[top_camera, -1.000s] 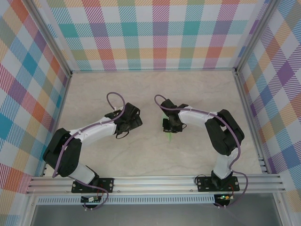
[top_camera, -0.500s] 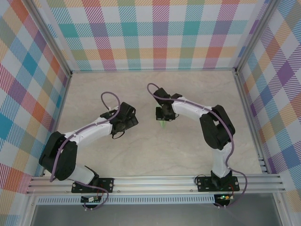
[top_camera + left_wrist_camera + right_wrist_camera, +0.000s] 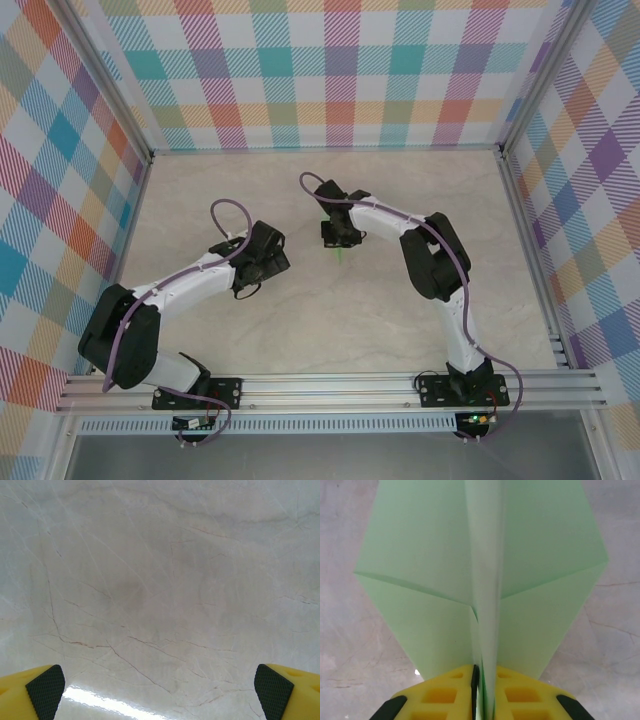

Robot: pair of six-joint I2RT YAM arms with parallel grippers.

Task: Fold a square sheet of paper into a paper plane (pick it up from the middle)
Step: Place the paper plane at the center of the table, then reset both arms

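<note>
left hand [image 3: 160, 692]: jaws fully spread, holding nothing, poised over the table [image 3: 160, 580] beside the work. right hand [image 3: 482, 682]: fingers pinched shut on the centre keel of the paper plane [image 3: 430, 560], likely to keep its layers together; wings flare evenly beyond.

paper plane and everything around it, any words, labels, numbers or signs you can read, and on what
None can be read.
paper plane: plain green, unmarked.
right gripper and left gripper: yellow and black, no lettering.
table: only marble veins.
checked walls: pattern, no writing.
small boards at the arm bases: too small to tell.
</note>
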